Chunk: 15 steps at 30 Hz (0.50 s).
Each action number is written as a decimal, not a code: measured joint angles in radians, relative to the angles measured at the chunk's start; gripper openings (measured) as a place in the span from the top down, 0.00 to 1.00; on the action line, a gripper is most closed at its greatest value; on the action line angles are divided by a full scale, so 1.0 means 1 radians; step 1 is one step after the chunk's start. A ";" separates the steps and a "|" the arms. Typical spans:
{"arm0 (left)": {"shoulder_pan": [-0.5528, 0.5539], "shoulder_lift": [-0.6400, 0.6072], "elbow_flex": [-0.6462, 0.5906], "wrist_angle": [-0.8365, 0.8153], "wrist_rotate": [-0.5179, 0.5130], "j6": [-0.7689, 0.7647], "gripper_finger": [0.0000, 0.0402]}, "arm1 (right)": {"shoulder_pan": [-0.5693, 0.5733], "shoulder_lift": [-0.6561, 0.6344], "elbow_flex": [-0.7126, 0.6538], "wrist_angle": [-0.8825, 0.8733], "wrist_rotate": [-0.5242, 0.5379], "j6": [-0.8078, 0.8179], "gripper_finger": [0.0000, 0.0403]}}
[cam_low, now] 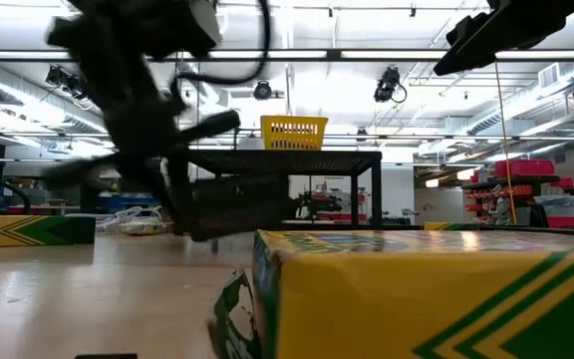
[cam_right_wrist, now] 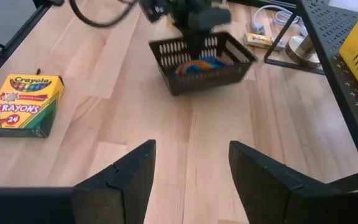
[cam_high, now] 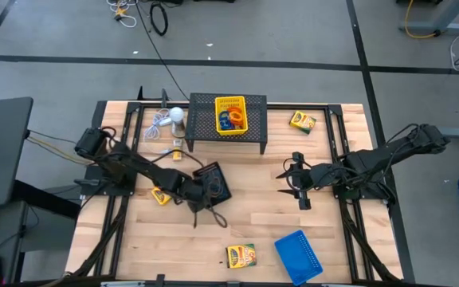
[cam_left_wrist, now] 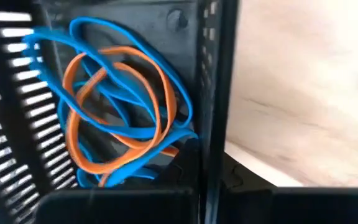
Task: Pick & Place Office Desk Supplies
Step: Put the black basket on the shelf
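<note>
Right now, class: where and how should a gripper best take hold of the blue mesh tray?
Probably pinch one upright wall of the blue mesh tray from straight above. It lies flat and open-side up near the table's front edge, apart from the crayon box, so its thin rim is exposed.

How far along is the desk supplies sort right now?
Done: the yellow tray sits on the black stand with bands in it. In hand: the left gripper is shut on the black tray, which holds blue and orange rubber bands. Left: crayon boxes lie loose at and; the blue tray sits at the near edge. The right gripper hangs open, empty.
</note>
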 joint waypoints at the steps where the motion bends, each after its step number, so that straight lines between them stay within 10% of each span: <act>1: -0.012 -0.014 0.000 -0.026 0.000 -0.014 0.99 | 0.000 0.000 0.000 -0.001 0.000 0.000 0.47; 15: -0.054 -0.350 0.001 -0.462 0.030 -0.077 1.00 | 0.000 0.001 0.000 0.001 -0.010 0.001 0.47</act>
